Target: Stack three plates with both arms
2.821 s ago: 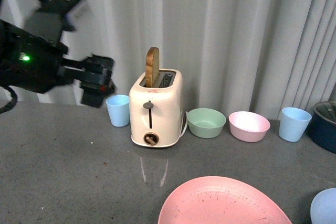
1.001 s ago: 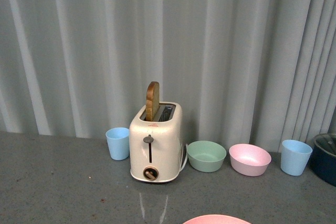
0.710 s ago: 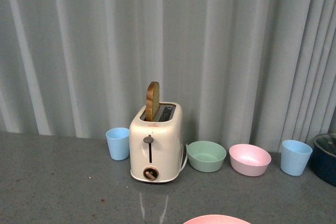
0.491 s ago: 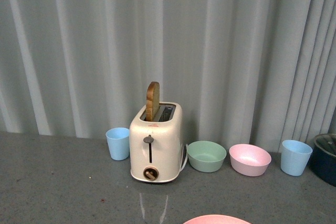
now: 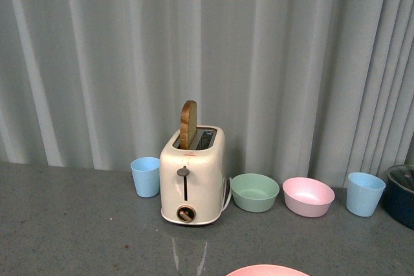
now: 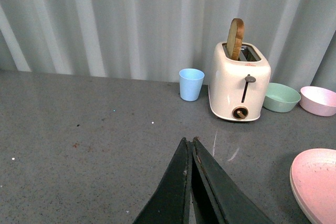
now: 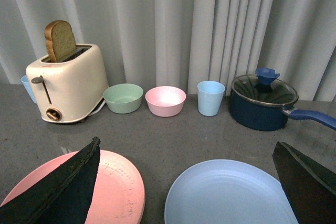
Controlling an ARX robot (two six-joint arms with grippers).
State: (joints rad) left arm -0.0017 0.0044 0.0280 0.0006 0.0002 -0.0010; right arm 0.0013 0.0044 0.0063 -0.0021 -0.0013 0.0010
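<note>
The pink plate [image 7: 118, 187] lies on the grey table near the front; only its far rim shows in the front view [image 5: 266, 270], and it also shows in the left wrist view [image 6: 315, 184]. The light blue plate [image 7: 226, 195] lies flat beside it, apart from it. The cream plate is not in view. My right gripper [image 7: 186, 142] is open and empty above the two plates, one finger [image 7: 68, 182] over the pink plate. My left gripper [image 6: 188, 141] is shut and empty over bare table, left of the pink plate. Neither arm shows in the front view.
A cream toaster [image 5: 192, 176] with a bread slice stands at the back. A blue cup [image 5: 145, 176], a green bowl [image 5: 254, 192], a pink bowl [image 5: 308, 196] and another blue cup [image 5: 364, 193] stand beside it. A dark blue lidded pot [image 7: 262, 100] is far right. A curtain hangs behind.
The left arm, at the front view's left 2.8 s ago, has left that view, and less of the pink plate shows there. Nothing has moved in the last second.
</note>
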